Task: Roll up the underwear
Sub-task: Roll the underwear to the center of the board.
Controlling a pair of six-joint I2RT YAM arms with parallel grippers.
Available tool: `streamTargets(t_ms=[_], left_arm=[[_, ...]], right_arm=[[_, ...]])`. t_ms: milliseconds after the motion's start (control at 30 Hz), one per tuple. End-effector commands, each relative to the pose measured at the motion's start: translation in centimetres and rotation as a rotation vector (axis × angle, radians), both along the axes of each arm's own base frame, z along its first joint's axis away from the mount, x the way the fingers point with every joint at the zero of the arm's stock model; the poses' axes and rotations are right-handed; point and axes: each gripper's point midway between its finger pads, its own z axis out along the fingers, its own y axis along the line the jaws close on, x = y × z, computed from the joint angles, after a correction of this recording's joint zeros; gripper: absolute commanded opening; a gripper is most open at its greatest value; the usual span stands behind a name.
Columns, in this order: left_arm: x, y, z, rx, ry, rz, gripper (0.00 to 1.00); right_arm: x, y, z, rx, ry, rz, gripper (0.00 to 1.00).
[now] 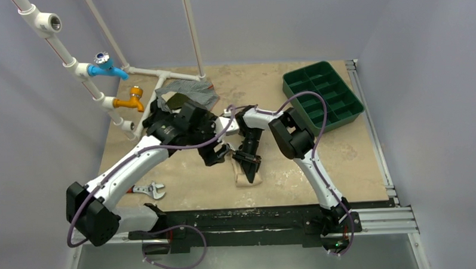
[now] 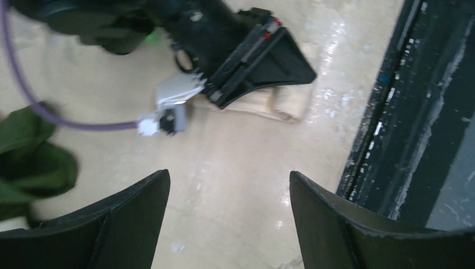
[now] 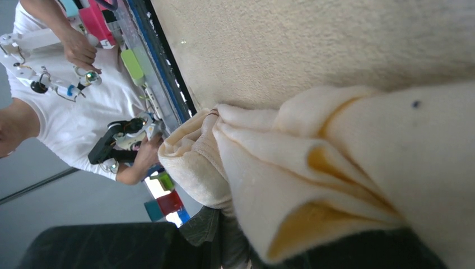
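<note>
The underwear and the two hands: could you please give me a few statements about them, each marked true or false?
1. The right hand is closed on the underwear. True.
2. The left hand is holding cloth. False: its fingers stand open with nothing between them, beside the underwear.
3. The underwear lies in the green tray. False: it lies on the table near the front edge, and the tray stands apart at the far right.
4. A wrench lies on the table close to the left arm. True.
</note>
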Motion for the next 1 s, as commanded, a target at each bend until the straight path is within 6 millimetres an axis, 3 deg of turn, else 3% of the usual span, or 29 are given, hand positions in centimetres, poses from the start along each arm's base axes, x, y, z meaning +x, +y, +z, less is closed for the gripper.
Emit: streamTargets(t_ms=[0,267,500,800,967], left_arm=[[-2.5,-3.7,-2.3,0.008,0.082,-0.162,0.77],[-4.4,-8.7,-7.7,0.070,0.245,-0.233,0.78],[-4.4,-10.4,-11.1,0.126,0.299,-0.224,0.80],[-3.7,-10.9,-13.0,0.147,0.268,-0.202,0.81],[-3.2,-11.4,-12.0,0.116,0.200,-0.194,0.81]], right_arm=[[5.2,-3.8,-10.2,-0.082,-0.321,0.185,0.00],[5.3,-3.8,-10.2,-0.065,-0.319,0.161,0.00],[5.4,-3.6,-10.3,-0.054,-0.321,0.155,0.00],[5.3,-3.7,-10.5,-0.059,-0.313,0.153,0.00],[5.2,-3.7,-10.6,-0.062,-0.310,0.154,0.00]])
